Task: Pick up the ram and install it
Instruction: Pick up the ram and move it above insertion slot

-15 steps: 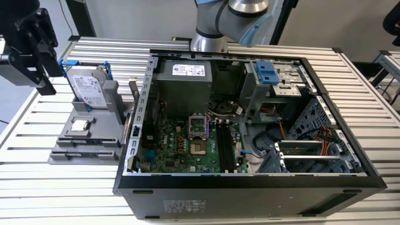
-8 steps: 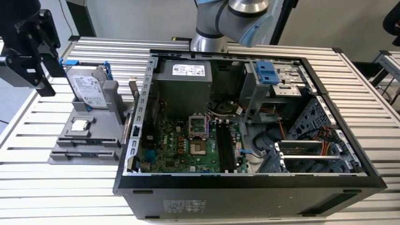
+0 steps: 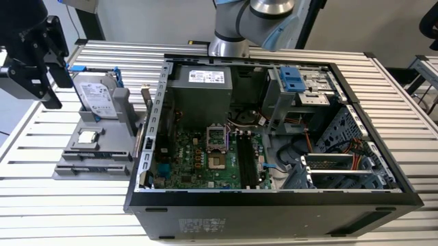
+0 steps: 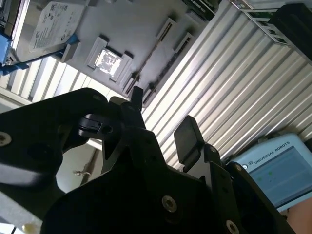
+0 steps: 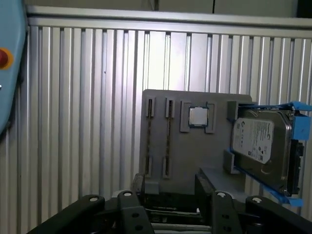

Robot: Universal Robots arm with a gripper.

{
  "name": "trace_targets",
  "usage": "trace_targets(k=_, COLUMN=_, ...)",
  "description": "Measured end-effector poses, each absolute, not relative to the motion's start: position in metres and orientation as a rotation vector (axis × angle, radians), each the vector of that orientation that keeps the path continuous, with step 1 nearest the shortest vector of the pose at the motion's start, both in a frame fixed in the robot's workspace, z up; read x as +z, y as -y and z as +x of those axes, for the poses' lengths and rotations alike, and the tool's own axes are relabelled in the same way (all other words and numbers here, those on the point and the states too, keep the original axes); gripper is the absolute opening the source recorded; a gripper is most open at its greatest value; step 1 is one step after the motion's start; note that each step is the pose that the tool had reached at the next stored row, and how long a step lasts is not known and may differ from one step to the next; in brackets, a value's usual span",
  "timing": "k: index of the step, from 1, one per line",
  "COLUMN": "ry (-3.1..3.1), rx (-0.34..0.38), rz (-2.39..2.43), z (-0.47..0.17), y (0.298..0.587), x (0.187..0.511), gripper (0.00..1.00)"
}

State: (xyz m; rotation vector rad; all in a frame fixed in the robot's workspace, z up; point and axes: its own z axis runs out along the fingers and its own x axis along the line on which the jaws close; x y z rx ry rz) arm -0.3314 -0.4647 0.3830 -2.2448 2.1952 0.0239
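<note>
Found the claw (image 5: pixel 170 181) hovering, aimed at the gray holder (image 5: pixel 195 146), spread wide, gripping nothing. Spotted the ram (image 5: pixel 168 136) on edge in a holder slot beside the processor chip (image 5: pixel 198 117). Got the computer case (image 3: pixel 274 205), side off, alongside in the exterior view.

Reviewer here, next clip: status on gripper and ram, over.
Gripper open, empty, short of the grey holder. Ram on edge in a holder slot, untouched. Nothing between them.

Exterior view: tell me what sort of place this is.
Probably a robot lab's computer-assembly bench: open computer case on a slatted metal table, parts tray holding a hard drive, robot arm.
</note>
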Motion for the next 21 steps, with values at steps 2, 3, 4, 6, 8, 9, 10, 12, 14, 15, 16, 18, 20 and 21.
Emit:
trace_targets(k=2, ry=-2.204, rx=0.027, rz=-2.239, z=-0.331, y=0.464, x=0.380, gripper=1.00)
trace_targets(k=3, ry=-2.207, rx=0.027, rz=-2.236, z=-0.331, y=0.464, x=0.378, gripper=1.00)
trace_targets(k=4, ry=-2.210, rx=0.027, rz=-2.233, z=-0.331, y=0.464, x=0.378, gripper=1.00)
trace_targets(k=6, ry=-2.214, rx=0.027, rz=-2.229, z=-0.331, y=0.464, x=0.376, gripper=1.00)
trace_targets(k=8, ry=-2.215, rx=0.027, rz=-2.228, z=-0.331, y=0.464, x=0.376, gripper=1.00)
trace_targets(k=9, ry=-2.215, rx=0.027, rz=-2.228, z=-0.331, y=0.464, x=0.376, gripper=1.00)
trace_targets(k=10, ry=-2.216, rx=0.027, rz=-2.228, z=-0.331, y=0.464, x=0.376, gripper=1.00)
trace_targets(k=12, ry=-2.215, rx=0.027, rz=-2.227, z=-0.331, y=0.464, x=0.376, gripper=1.00)
trace_targets(k=14, ry=-2.215, rx=0.027, rz=-2.228, z=-0.331, y=0.464, x=0.375, gripper=1.00)
trace_targets(k=15, ry=-2.215, rx=0.027, rz=-2.228, z=-0.331, y=0.464, x=0.374, gripper=1.00)
trace_targets(k=16, ry=-2.215, rx=0.027, rz=-2.228, z=-0.331, y=0.464, x=0.373, gripper=1.00)
trace_targets(k=18, ry=-2.216, rx=0.027, rz=-2.228, z=-0.331, y=0.464, x=0.372, gripper=1.00)
trace_targets(k=20, ry=-2.216, rx=0.027, rz=-2.228, z=-0.331, y=0.464, x=0.371, gripper=1.00)
trace_targets(k=21, ry=-2.216, rx=0.027, rz=-2.228, z=-0.331, y=0.464, x=0.371, gripper=1.00)
